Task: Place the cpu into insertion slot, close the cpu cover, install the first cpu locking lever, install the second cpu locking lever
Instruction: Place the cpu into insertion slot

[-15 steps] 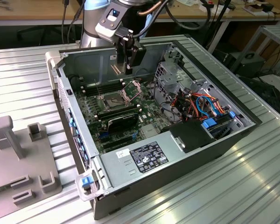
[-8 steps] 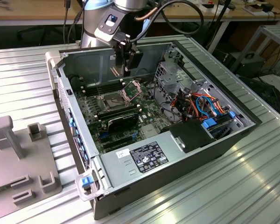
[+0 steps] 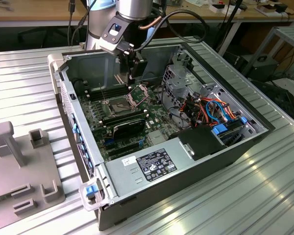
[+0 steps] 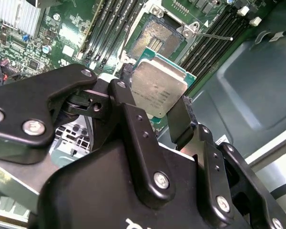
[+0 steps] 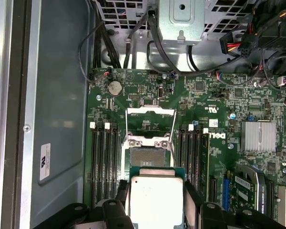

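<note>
My gripper (image 4: pixel 155 101) is shut on the cpu (image 4: pixel 158 89), a flat square chip with a dull silver top, pinched by its two side edges between black fingers (image 4: pixel 125 102). In the first wrist view the cpu (image 5: pixel 155 195) hangs just short of the insertion slot (image 5: pixel 148 155), whose dark centre lies bare. The cpu cover (image 5: pixel 150 111) is swung open on the slot's far side, and thin wire levers (image 5: pixel 126 136) stand raised along its sides. In the exterior view the gripper (image 3: pixel 131 73) hovers above the slot (image 3: pixel 118 104) and the tilted-up cover (image 3: pixel 139 94).
Long black memory slots flank the socket on both sides. A finned heatsink (image 5: pixel 259 136) and cable bundles (image 3: pixel 210 107) sit further along the board. The case walls (image 3: pixel 63 78) ring the work area; a power supply (image 3: pixel 157 164) fills the near side.
</note>
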Robot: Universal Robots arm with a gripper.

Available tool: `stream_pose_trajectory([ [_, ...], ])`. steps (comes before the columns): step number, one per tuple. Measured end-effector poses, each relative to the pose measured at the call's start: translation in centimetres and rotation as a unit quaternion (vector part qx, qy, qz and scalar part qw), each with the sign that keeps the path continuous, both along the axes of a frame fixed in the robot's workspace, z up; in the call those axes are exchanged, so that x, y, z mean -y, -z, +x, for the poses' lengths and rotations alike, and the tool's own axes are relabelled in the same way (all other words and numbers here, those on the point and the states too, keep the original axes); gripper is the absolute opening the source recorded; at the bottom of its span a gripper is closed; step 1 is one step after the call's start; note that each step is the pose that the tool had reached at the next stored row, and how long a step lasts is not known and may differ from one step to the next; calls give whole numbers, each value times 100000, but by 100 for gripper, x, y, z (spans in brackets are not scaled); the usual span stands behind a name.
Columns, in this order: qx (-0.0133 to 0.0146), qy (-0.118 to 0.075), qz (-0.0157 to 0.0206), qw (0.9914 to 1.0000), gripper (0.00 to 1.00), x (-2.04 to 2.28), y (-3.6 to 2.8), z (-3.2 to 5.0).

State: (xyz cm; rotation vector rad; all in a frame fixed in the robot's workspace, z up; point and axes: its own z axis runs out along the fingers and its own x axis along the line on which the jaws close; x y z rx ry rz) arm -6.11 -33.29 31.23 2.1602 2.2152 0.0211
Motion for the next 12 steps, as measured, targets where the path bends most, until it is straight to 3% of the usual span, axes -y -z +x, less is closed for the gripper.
stream_pose_trajectory([
  [12,1,2,154,100000,54,0,9,-1],
])
